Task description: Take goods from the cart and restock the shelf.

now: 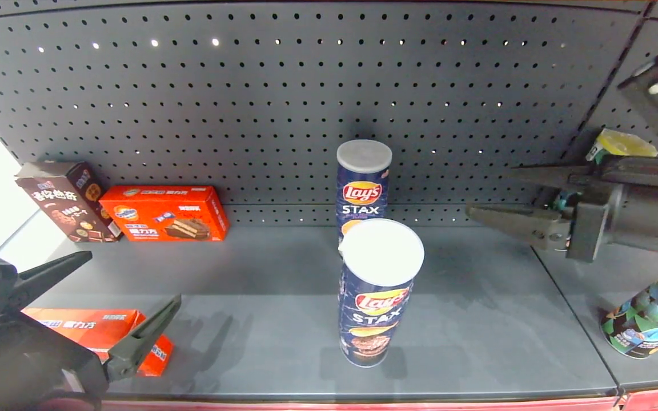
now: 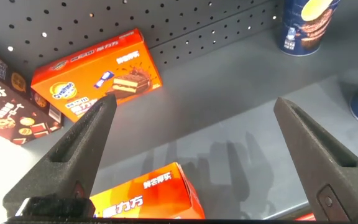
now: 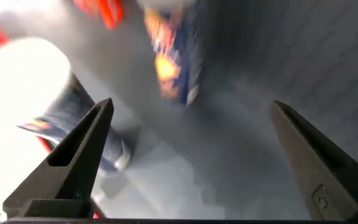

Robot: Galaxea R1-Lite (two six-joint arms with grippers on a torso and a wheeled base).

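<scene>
Both are spread wide and empty: right gripper near the front chip can, left gripper over an orange box.

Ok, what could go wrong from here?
The front chip can stands tall just in front of the rear chip can; a sideways brush from the open right gripper could topple both. The left gripper hangs open over the front orange box near the shelf edge; a nudge might push it off.

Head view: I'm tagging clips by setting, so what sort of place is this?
Probably a shop aisle, or a mock-up of one: a grey shelf with a perforated back panel, stocked with snacks such as a chip can and an orange box.
</scene>
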